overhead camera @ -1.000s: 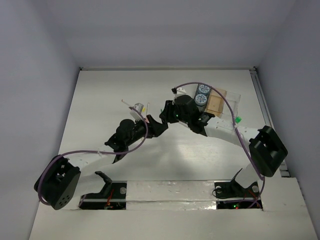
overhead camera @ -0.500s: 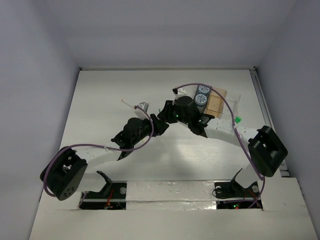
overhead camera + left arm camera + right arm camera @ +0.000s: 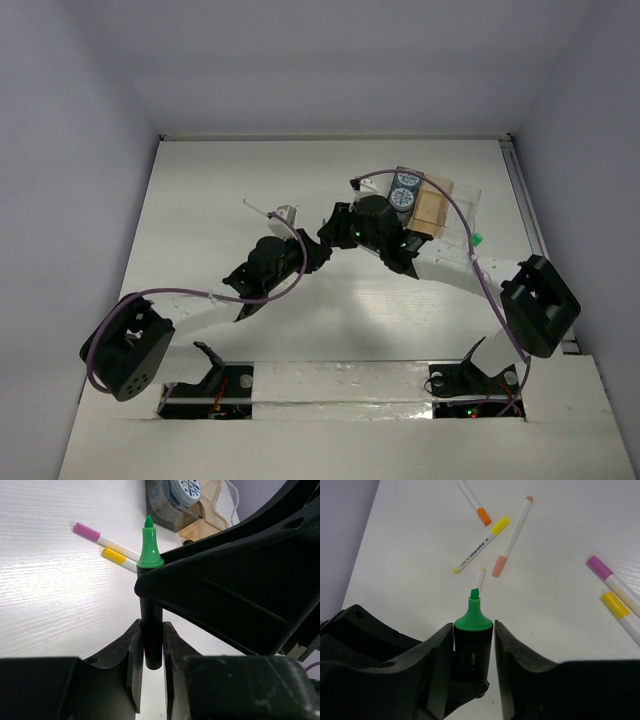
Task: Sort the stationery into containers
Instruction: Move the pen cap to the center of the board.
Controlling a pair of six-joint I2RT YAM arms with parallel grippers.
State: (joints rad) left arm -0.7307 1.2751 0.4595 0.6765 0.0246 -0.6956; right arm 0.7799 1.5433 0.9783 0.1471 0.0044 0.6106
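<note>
The left claw [image 3: 151, 631] had swung in closer to the right claw [image 3: 473, 641] since a second before. The left squeezed one marker [image 3: 149, 550], the right was opening around it (green tip seen from the wrists and from above).

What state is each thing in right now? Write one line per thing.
Highlighter: uncapped, gripped by the left gripper.
Left gripper: shut on the highlighter.
Right gripper: opening around the highlighter.
Loose pens: lying flat on the table.
Canisters: standing in the tray.
Tray: holds both canisters.
</note>
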